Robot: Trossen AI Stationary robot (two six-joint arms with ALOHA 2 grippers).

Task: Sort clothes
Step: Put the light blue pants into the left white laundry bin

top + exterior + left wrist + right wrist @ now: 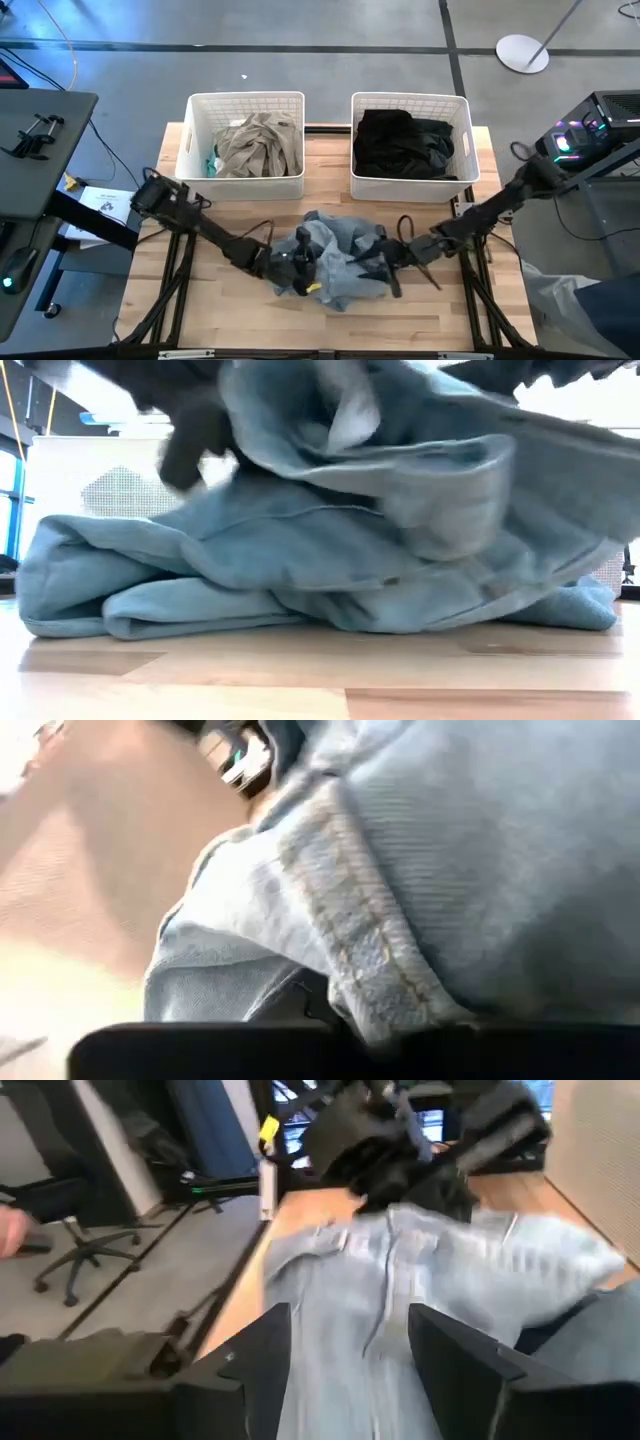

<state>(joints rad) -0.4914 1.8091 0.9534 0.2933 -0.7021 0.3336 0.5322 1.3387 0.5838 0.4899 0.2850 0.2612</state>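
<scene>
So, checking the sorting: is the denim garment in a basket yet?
Out: the denim garment lies crumpled on the table, before both baskets.

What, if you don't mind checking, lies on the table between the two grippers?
In the high view, the light blue denim garment lies crumpled between the left gripper and the right gripper, filling the whole stretch.

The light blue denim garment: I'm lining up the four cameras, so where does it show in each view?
High view: denim garment at table centre, between both arms.
Low view: heaped across the frame on the wooden table.
Left wrist view: fills the centre and right, seam close up.
Right wrist view: spread beyond the open right pincer.
Shared landmark: the garment's stitched seam.
</scene>
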